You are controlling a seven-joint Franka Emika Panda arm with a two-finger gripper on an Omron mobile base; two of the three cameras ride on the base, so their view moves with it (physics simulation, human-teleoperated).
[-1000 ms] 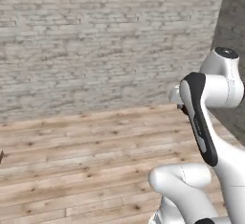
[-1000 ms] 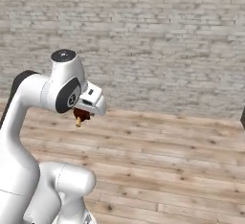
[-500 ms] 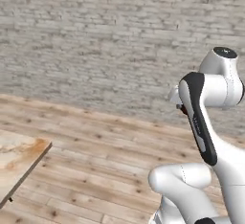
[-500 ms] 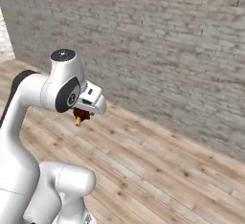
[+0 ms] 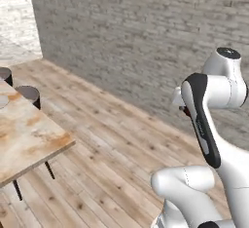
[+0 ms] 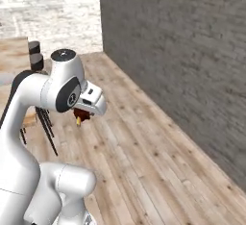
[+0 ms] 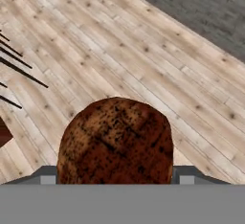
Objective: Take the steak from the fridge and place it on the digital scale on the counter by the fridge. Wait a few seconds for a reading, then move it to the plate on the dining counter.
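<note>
The jaws are clenched on the steak [image 7: 115,141], which sits between them in the hand view as a dark red-brown lump with black flecks, held in the air over the plank floor [image 7: 158,70]. In the right base view the steak [image 6: 81,115] shows as a small dark red lump just under the white hand, at the gripper [image 6: 80,118], well above the floor [image 6: 144,156].

The dining counter [image 5: 26,134] lies to the left of the arm in the left base view, its beige top marbled with rust-brown, one corner pointing toward the robot. Two dark round stools [image 5: 29,94] stand along its far edge. The steak is well apart from this counter, off to its right.

A grey brick wall [image 5: 146,32] runs behind the floor, beyond the counter.
</note>
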